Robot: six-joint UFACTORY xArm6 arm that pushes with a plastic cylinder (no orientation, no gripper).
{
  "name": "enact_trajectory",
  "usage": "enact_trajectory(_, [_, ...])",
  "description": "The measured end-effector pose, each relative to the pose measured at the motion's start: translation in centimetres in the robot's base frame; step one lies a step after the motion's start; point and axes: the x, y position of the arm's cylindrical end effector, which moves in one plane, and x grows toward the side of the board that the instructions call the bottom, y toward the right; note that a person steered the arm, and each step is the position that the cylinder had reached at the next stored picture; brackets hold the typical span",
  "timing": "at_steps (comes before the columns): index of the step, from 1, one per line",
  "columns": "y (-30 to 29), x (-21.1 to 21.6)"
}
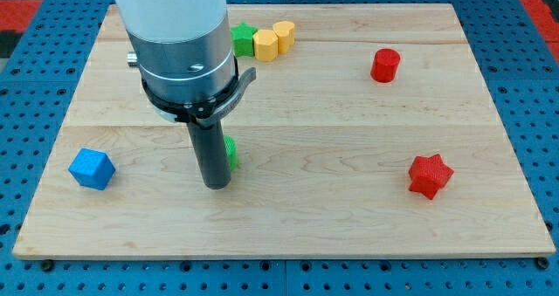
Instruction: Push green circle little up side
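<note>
My tip (216,184) rests on the desk (349,209), touching the half-hidden green circle (231,151) at its near-left edge. The upward push looks barely begun. No gripper is fitted, so there is no grip to report.

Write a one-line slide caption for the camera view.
My tip rests beside a mostly hidden green block, on its lower-left, with the blue cube towards the view's left on the wooden board.
</note>
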Motion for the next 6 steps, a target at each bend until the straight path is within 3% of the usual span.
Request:
enact_trajectory(3, [0.6,-3.2])
enact_trajectory(6, [0.0,-3.5])
